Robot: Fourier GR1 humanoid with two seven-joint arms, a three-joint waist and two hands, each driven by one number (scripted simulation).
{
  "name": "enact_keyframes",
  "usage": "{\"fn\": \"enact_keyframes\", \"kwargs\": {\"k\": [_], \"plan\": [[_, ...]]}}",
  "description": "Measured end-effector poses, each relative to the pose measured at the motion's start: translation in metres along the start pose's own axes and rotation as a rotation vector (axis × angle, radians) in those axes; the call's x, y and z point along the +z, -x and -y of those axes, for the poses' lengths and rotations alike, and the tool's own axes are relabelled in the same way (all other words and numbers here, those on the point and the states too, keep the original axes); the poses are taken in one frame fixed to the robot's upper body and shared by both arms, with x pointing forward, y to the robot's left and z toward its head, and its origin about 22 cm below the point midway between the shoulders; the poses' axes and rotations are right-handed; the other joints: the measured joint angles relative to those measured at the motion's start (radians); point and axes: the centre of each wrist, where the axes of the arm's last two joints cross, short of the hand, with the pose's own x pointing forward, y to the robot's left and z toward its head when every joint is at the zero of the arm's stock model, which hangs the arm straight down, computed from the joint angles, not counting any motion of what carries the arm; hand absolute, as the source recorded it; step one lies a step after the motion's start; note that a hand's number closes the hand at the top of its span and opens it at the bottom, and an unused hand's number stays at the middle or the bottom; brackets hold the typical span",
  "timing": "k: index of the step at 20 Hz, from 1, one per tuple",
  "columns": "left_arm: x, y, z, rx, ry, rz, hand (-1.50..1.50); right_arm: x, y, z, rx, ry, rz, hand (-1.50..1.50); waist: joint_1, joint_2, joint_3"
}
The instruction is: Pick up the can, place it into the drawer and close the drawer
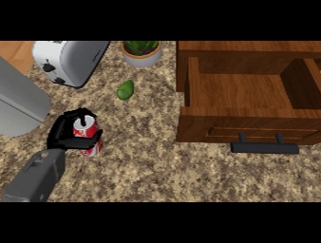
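Note:
A red and white can (88, 137) stands upright on the speckled counter at the left. My left hand (63, 134) is curled round it from the left, thumb and fingers wrapping its top and side, so part of the can is hidden. The wooden drawer (251, 92) is pulled open at the right, with nothing inside, and its dark bar handle (265, 148) faces me. The can is well to the left of the drawer's front. My right hand does not show.
A white toaster (69, 59) stands at the back left, and a potted plant (142, 51) is beside it. A small green vegetable (125, 90) lies between can and drawer. A big grey rounded body (9, 97) fills the left edge.

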Motion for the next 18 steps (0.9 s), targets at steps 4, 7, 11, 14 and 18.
{"fn": "enact_keyframes", "kwargs": {"k": [4, 7, 11, 14, 18], "plan": [[-0.016, -0.013, 0.023, 0.021, -0.088, 0.045, 1.50, 0.003, 0.000, -0.001, -0.005, 0.004, -0.002, -1.50, 0.002, -0.003, 0.001], [-0.027, -0.032, 0.038, 0.012, -0.087, 0.061, 1.50, 0.006, -0.001, -0.002, 0.003, 0.009, 0.001, -1.50, -0.001, -0.003, 0.001], [-0.041, -0.066, 0.067, -0.005, -0.065, 0.102, 1.50, 0.010, -0.002, 0.001, -0.001, 0.006, 0.002, -1.50, -0.005, -0.003, 0.001], [-0.049, -0.098, 0.092, -0.026, -0.043, 0.132, 1.50, 0.009, -0.001, 0.000, 0.000, 0.007, 0.007, -1.50, -0.008, -0.001, 0.000], [-0.049, -0.136, 0.123, -0.034, -0.020, 0.152, 1.50, 0.011, 0.005, 0.000, -0.006, 0.010, 0.010, -1.50, -0.015, 0.002, 0.000]]}}
